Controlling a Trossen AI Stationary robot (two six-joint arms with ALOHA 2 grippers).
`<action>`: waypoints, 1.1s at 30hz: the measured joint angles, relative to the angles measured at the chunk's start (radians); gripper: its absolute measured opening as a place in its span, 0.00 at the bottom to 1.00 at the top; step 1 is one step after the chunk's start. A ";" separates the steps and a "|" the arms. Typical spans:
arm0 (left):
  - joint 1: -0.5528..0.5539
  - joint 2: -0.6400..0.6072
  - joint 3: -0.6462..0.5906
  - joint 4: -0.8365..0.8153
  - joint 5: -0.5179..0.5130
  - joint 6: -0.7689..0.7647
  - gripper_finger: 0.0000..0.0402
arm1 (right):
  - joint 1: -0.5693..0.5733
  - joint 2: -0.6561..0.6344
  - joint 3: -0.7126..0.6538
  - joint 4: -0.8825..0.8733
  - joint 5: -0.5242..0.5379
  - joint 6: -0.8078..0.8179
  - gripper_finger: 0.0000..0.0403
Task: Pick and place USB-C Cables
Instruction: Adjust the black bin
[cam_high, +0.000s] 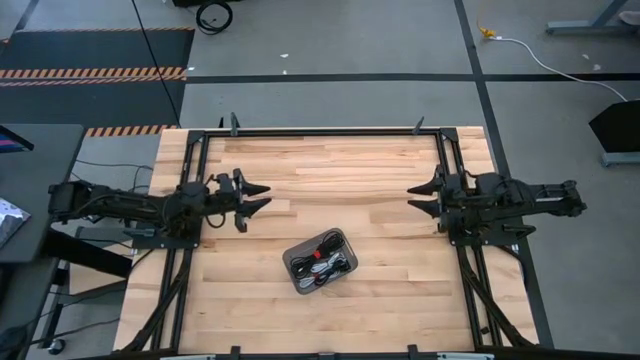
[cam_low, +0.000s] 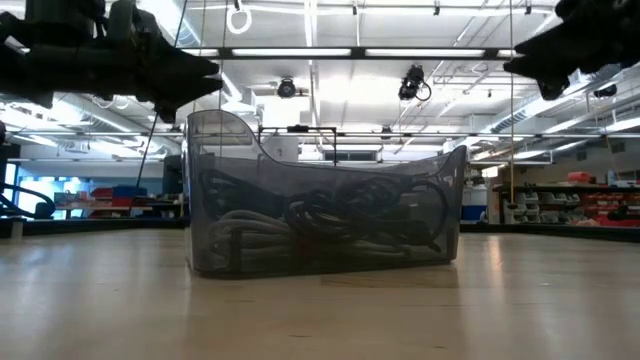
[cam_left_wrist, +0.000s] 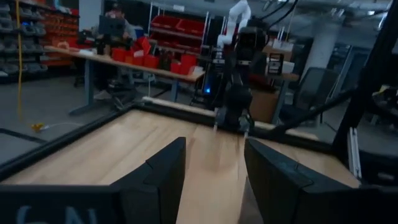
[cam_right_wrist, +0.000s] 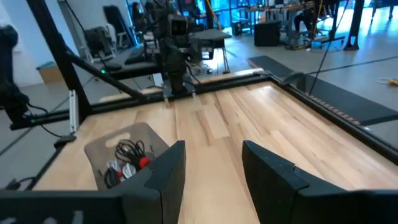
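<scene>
A wooden table (cam_high: 330, 170) holds a grey tray (cam_high: 318, 262) filled with the USB-C cables (cam_high: 322, 262), black and white coils. The left gripper (cam_high: 262, 195) and right gripper (cam_high: 415, 197) hover apart from the tray, fingers spread open and empty, cables lying between and forward of them.

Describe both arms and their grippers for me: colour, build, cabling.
Both arms are black, jointed, with boxy segments. The left gripper and right gripper each have two dark, wedge-shaped fingers. Black cables trail from the left arm's base. No markings are legible.
</scene>
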 joint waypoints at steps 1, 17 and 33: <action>0.000 0.001 -0.005 0.002 0.000 0.000 0.43 | 0.000 -0.014 -0.016 -0.001 0.004 0.000 0.41; -0.158 0.002 0.145 -0.166 0.020 -0.036 0.43 | 0.029 0.045 -0.091 0.163 -0.080 0.023 0.41; -0.513 0.320 0.676 -1.003 -0.258 -0.473 0.43 | 0.149 0.713 0.205 0.108 0.115 0.015 0.41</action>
